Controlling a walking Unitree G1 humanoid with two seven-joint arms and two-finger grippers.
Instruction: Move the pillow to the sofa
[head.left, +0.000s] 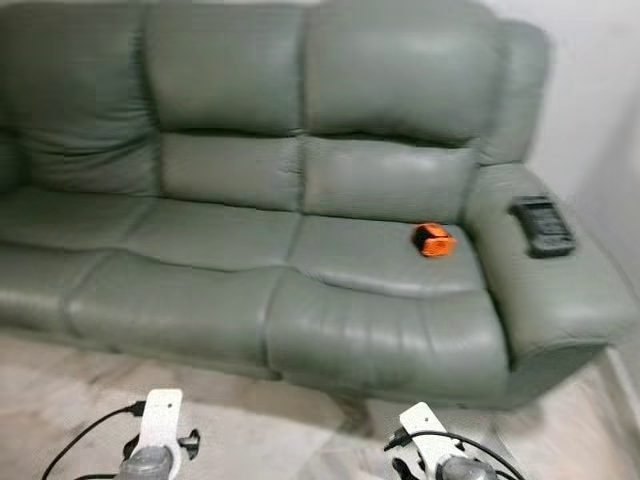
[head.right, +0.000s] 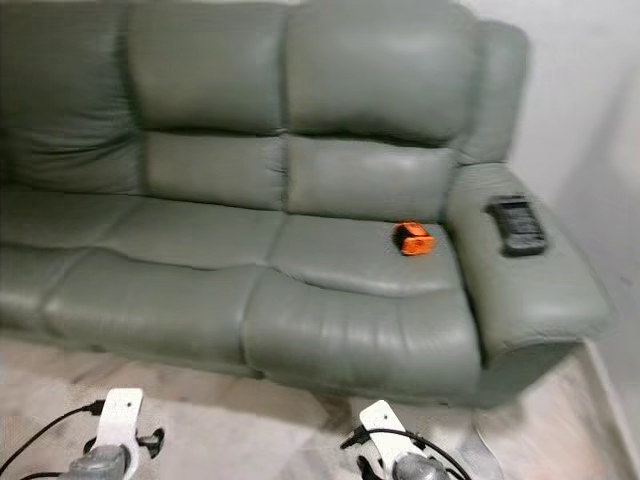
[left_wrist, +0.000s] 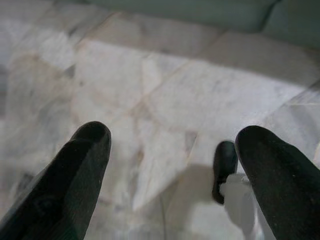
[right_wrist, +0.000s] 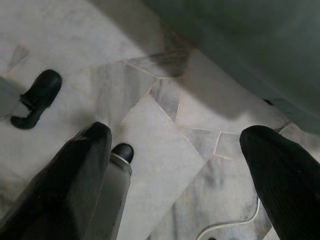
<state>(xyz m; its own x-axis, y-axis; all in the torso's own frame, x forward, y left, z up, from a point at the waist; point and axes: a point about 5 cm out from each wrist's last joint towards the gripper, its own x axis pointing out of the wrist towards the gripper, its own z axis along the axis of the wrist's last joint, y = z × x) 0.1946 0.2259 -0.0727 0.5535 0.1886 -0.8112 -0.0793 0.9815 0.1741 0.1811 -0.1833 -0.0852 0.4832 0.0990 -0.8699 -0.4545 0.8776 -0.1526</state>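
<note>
A grey-green leather sofa (head.left: 250, 250) with three seats stretches across the view in front of me. On its right seat lies a small orange and black object (head.left: 433, 239). My left arm (head.left: 155, 440) and right arm (head.left: 432, 448) hang low before the sofa's front edge. In the left wrist view my left gripper (left_wrist: 172, 150) is open over the marble floor (left_wrist: 150, 90), nothing between its fingers. The right wrist view has my right gripper (right_wrist: 175, 150) open too, above the floor tiles beside the sofa's base (right_wrist: 250, 45).
A chunky black device (head.left: 541, 225) rests on the sofa's right armrest (head.left: 540, 280). A white wall (head.left: 590, 90) stands just right of the sofa. Pale marble floor (head.left: 260, 430) lies between me and the sofa. Black cables trail from both wrists.
</note>
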